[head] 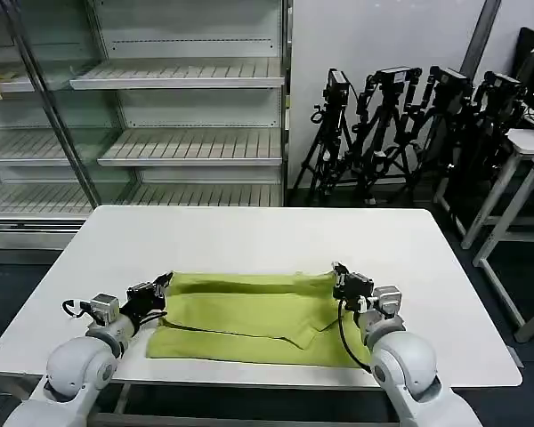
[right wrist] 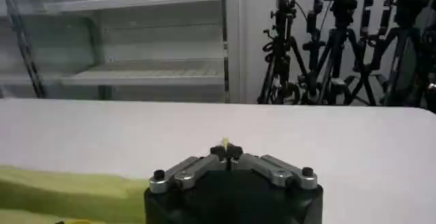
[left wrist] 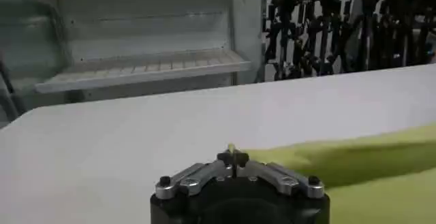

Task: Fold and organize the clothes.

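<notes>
**Both grippers pinching the folded edge: keep the fold even**

The T-shirt (head: 254,317) is near the front edge of the table (head: 249,236), its far edge held up off the top, already doubled into a wide band, its upper layer ending short of the lower one. Your left gripper (head: 163,286) sits at the shirt's left far corner and your right gripper (head: 341,276) at the right far corner. In each wrist view the fingers are pressed together with a sliver of yellow-green cloth nipped at their tips, so both appear to be pinching the shirt's far edge.

Judging from this, the step in hand is carrying that edge over for the next fold. Move both grippers together at the same height and pace, so the edge stays straight and no diagonal crease forms. Lay it parallel to the front edge of the table before letting go.

The table's far half is bare. Beyond the far edge stand metal shelves (head: 187,147) and a cluster of tripods (head: 400,133), well apart from the work. Another table (head: 525,169) stands off the right edge.
</notes>
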Robot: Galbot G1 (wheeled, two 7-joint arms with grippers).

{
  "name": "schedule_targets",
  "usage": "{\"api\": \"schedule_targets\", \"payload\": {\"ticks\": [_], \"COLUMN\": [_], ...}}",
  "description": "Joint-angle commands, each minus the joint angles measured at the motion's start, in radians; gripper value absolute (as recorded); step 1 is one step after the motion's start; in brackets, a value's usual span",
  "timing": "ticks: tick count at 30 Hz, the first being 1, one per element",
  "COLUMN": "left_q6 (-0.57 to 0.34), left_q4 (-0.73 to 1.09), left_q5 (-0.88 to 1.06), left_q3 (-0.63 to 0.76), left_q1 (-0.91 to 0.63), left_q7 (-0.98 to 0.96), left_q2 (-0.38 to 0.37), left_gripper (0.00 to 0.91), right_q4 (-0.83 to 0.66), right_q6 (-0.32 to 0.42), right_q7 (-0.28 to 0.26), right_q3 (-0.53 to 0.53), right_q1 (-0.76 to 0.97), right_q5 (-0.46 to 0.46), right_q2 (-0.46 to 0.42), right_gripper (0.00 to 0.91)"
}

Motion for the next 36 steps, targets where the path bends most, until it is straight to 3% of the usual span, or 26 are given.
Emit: {"api": "schedule_targets", "payload": {"ticks": [1,36], "left_q6": [-0.004,-0.007], "left_q4": [-0.03,-0.134], "left_q5": [0.001,0.012], "left_q3": [-0.016,-0.04], "left_q1": [0.051,0.161], "left_q7": [0.002,0.004], "left_q2": [0.004,0.006], "left_gripper": [0.02,0.02], "right_q4": [0.073,0.226], "right_q6": [0.003,0.013], "right_q7": [0.0,0.003], "right_q3": [0.014,0.082], "right_q1": [-0.095,-0.235], "right_q5": [-0.005,-0.049], "right_q2": [-0.005,-0.012], "right_gripper": [0.0,0.0]}}
